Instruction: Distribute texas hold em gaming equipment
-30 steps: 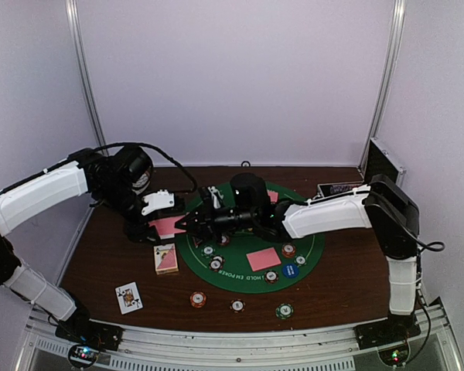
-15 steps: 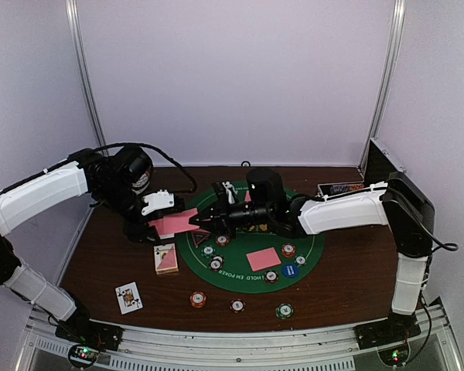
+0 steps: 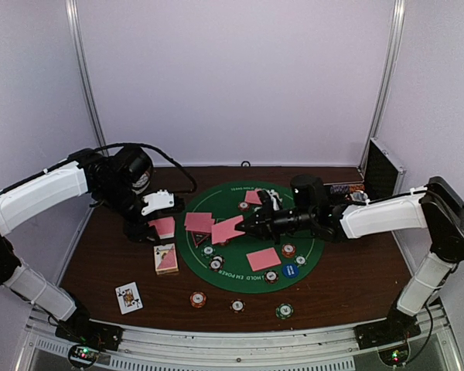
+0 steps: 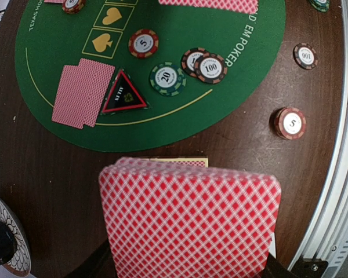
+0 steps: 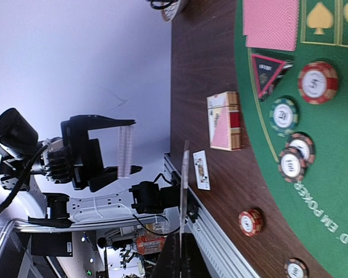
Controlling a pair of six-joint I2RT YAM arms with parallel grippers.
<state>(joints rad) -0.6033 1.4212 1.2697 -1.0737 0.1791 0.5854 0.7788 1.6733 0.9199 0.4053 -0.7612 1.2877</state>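
Found a brown worktop (image 3: 348, 286) carrying a round green mat (image 3: 309, 251), both arms reaching in over it. Saw the left gripper (image 3: 161, 226) closed on a deck of cards (image 4: 188, 223), pink-red backs showing, hanging over bare wood just off the mat's left edge, near a card box (image 3: 165, 258). Saw the right gripper (image 3: 246, 225) pinched tight on a single card (image 3: 226, 229), lifted above the mat's left-centre; from the right wrist, only its thin edge visible. Noted that card sticking out leftward from the fingertips, long axis roughly along the arm's reach, pointing toward the left gripper. Counted cards already down on the mat: a dealt pair (image 3: 199, 222) just beside the held card on its left, next to the red triangle (image 4: 123, 92); a far card (image 3: 254, 197) beyond it; a near card (image 3: 263, 259) toward the bases and to the right. Judged the right arm the nearer for most spots on the mat, with a short swing and a flat release called for. Spotted small striped chips (image 3: 198, 298) along the near side, some on the mat, some on the wood.
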